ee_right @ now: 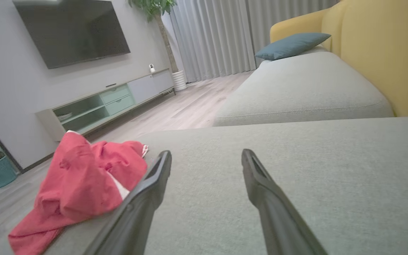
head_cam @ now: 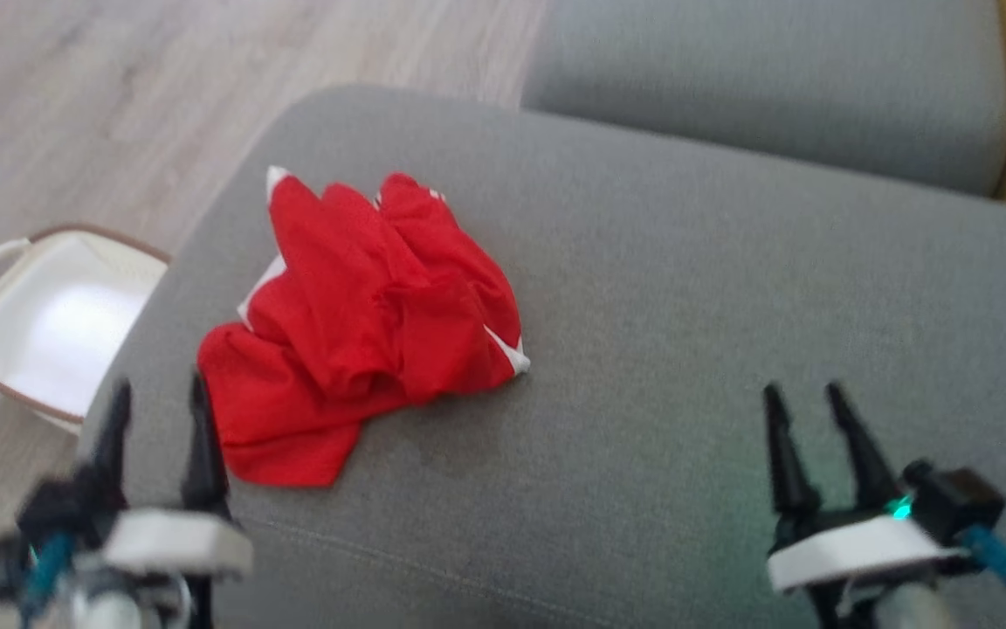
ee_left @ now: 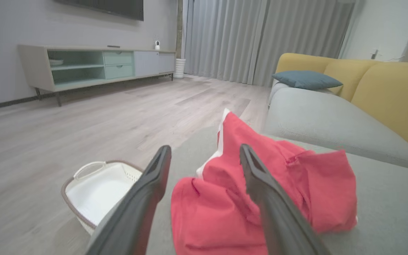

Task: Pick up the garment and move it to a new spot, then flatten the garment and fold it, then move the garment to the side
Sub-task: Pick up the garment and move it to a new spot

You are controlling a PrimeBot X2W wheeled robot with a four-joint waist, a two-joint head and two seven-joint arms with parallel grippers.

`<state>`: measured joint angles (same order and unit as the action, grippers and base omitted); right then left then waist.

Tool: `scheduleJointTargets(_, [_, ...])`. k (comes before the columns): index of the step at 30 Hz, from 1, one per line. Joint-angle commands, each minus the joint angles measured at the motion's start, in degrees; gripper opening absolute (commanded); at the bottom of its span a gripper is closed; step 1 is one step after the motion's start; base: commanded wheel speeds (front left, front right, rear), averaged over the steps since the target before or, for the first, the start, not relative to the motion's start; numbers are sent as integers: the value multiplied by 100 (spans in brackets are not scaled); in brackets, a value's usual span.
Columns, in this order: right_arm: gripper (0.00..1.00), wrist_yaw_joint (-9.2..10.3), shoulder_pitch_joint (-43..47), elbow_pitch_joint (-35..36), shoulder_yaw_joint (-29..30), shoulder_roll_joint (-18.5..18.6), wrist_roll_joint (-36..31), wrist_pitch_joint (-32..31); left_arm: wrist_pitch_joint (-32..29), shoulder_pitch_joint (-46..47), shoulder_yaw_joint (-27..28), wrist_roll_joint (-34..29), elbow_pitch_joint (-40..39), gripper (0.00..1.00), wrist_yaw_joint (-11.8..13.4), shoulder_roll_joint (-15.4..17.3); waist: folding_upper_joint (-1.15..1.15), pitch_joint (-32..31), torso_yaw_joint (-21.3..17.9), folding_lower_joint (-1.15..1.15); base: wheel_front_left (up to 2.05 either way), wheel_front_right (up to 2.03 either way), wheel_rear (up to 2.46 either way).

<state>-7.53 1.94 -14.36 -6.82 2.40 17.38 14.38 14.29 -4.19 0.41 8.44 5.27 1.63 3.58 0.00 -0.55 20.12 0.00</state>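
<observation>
Looked down on a wide grey sofa seat (head_cam: 686, 288) in a living room, with pale wood floor (head_cam: 119, 87) off to the left and a white basket (head_cam: 58, 332) standing on it just beside the seat's edge. Found the red garment (head_cam: 363, 323) lying in a crumpled heap near the left edge of that seat, white trim showing at a few corners and one loose flap trailing towards the front. Saw no flat panel and no fold line anywhere in it.

Held the left gripper (head_cam: 161, 384) low at the garment's near left corner, fingers apart and clamped on nothing, just beside the cloth; could not tell whether touching. Framed only the heap's left part between those two fingers in the left wrist view. Held the right gripper (head_cam: 802, 389) over bare cushion well apart from the garment, fingers likewise spread and empty.

Judged the task barely begun: garment not yet lifted or moved to a new spot, with flattening, folding and setting aside all left to do. Took the step in hand for the left arm's approach to a first pick, with plenty of bare seat to the right as a likely new spot.
</observation>
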Motion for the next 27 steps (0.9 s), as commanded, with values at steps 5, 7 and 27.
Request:
scheduleJointTargets(5, [100, 4, -614, 486, 451, 48, -328, 62, 67, 1448, 304, -57, 357, 100, -369, 529, 0, 860, -235, 0, 0, 0, 0])
scheduleJointTargets(7, [100, 4, -700, 592, 624, 48, -436, 55, -57, 1901, 267, -34, 669, 100, -499, 701, 0, 1043, -282, 0, 0, 0, 0])
scheduleJointTargets(27, [100, 4, -1019, 1357, 999, 48, -594, -296, -2359, 4720, -1106, 993, 3614, 100, -910, 1681, 0, 2012, -789, 0, 0, 0, 0])
